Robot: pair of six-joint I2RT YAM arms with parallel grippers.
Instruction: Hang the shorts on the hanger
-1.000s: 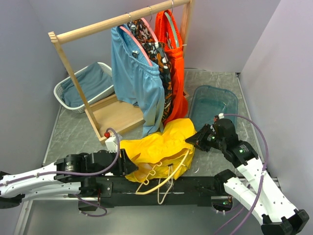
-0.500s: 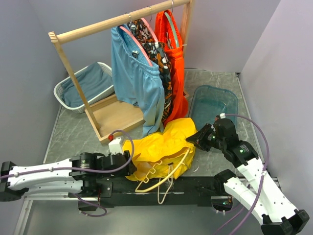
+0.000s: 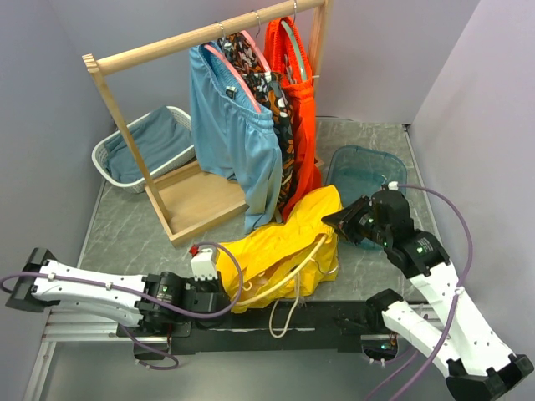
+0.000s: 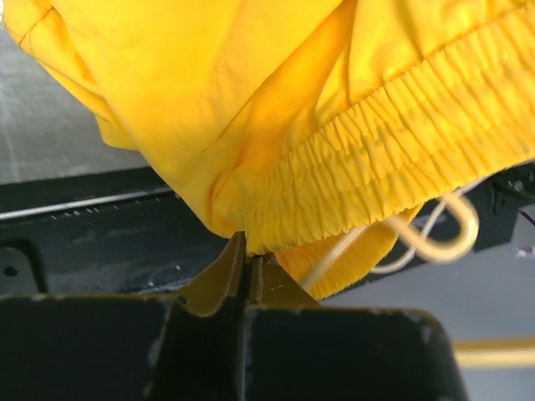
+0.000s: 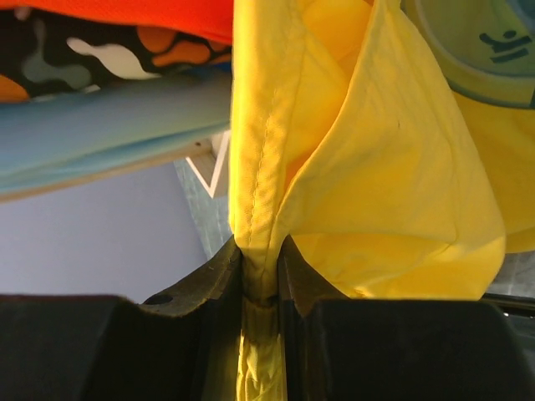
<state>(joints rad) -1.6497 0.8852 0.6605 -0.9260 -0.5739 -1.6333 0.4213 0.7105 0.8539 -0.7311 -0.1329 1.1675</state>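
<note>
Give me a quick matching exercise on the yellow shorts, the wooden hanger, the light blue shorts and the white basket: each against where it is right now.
1. shorts
2. hanger
3. light blue shorts
4. white basket

A. hanging from the wooden rail
B. pinched between the right fingers
C. far left of the table, blue cloth inside
D. lying against yellow fabric at the near edge

Pairs: 1-B, 2-D, 3-A, 4-C.
</note>
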